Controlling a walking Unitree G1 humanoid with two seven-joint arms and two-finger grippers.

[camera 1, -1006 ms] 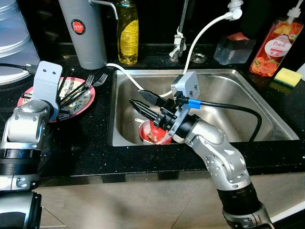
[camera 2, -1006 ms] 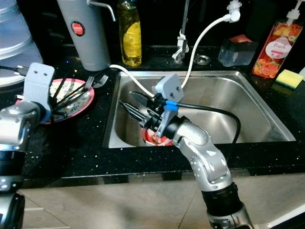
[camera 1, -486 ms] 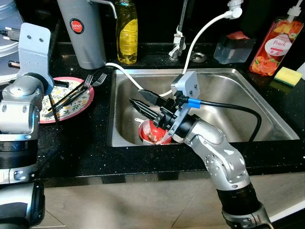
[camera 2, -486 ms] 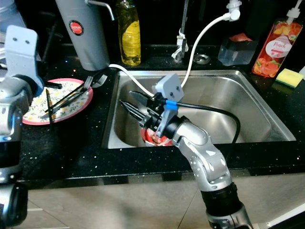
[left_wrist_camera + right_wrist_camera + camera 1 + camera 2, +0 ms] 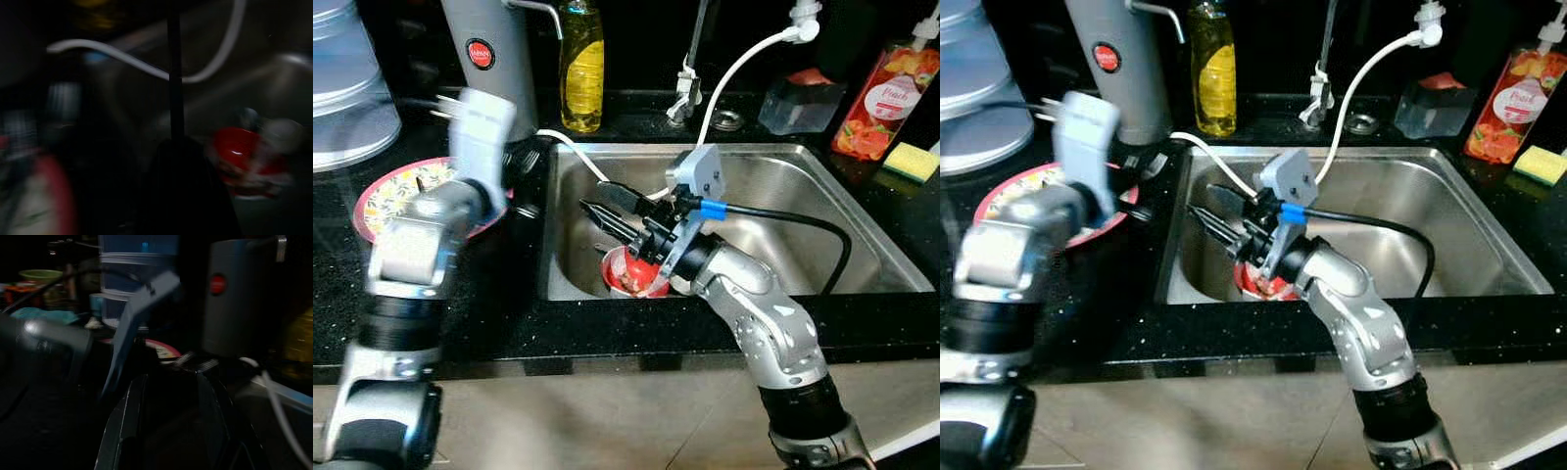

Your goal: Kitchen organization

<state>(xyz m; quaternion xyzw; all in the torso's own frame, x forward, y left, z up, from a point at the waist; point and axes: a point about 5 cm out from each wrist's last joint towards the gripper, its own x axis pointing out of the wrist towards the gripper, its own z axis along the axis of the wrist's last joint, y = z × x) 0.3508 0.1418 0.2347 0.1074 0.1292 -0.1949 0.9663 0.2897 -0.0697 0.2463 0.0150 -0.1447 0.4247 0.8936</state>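
Note:
My right gripper (image 5: pixel 604 207) hangs open above the steel sink (image 5: pixel 783 186), its two black fingers spread just above and to the left of a red bowl (image 5: pixel 631 275) with food scraps in it. Nothing sits between those fingers. My left arm is blurred with motion; its gripper (image 5: pixel 522 168) is at the sink's left rim, beside the pink patterned plate (image 5: pixel 384 192). In the left wrist view the fingers look shut on a thin dark stick (image 5: pixel 174 73), likely a chopstick, pointing toward the sink with the red bowl (image 5: pixel 239 152) off to one side.
A grey thermos (image 5: pixel 489 59) and a yellow soap bottle (image 5: pixel 580 64) stand behind the sink's left corner. The faucet (image 5: pixel 690 59) and a white hose (image 5: pixel 744 59) hang over the basin. A peach bottle (image 5: pixel 891 98) and yellow sponge (image 5: pixel 913 162) sit at the right. A clear jug (image 5: pixel 352 88) stands far left.
My left arm has risen from the plate with the thin stick and swung right toward the sink's left rim. The right arm has stayed over the red bowl.

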